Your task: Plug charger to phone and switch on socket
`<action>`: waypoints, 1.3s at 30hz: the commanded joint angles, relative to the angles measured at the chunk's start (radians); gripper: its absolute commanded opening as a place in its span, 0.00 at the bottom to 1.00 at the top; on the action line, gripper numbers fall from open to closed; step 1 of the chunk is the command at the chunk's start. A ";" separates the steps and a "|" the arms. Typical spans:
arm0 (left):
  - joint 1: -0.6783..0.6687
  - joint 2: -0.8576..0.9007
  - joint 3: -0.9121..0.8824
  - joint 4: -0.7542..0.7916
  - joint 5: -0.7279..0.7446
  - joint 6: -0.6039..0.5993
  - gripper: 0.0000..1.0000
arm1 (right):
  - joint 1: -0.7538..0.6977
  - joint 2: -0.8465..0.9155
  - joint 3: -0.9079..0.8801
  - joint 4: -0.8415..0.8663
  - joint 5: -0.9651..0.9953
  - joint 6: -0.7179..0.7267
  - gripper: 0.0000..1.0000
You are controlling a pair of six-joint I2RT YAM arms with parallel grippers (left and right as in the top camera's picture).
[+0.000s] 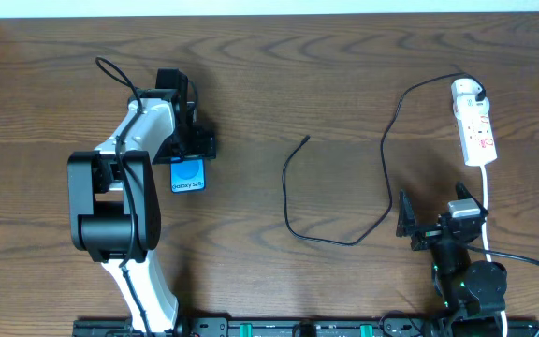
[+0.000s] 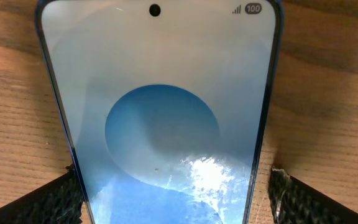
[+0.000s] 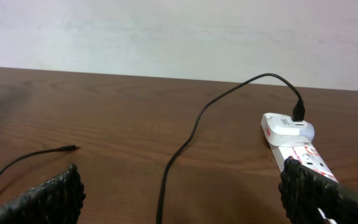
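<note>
Overhead: left gripper [image 1: 190, 150] sits over the phone [image 1: 188, 176] and partly covers it. A blue end with white lettering shows. Right gripper [image 1: 435, 213] is spread wide and empty. The charger [image 1: 293, 220], a thin black cable, loops ahead of its fingers. Its free plug lies loose, and its far end meets the white socket [image 1: 476, 131].

Left wrist: fingers [image 2: 55, 202] are apart, with the phone between them. It has a pale screen, a blue disc and a dark frame. Bare wood shows beside one finger.

Right wrist: fingers [image 3: 48, 199] are apart. The socket, white with red marks, lies ahead of one finger.
</note>
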 commanded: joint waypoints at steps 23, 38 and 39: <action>0.005 0.046 -0.037 -0.006 -0.074 -0.021 0.95 | 0.006 -0.006 -0.003 -0.004 0.008 -0.007 0.99; 0.005 0.047 -0.042 0.006 -0.073 -0.024 0.95 | 0.006 -0.006 -0.003 -0.004 0.008 -0.007 0.99; 0.005 0.047 -0.043 0.006 -0.073 -0.024 0.95 | 0.006 -0.006 -0.002 -0.004 0.008 -0.007 0.99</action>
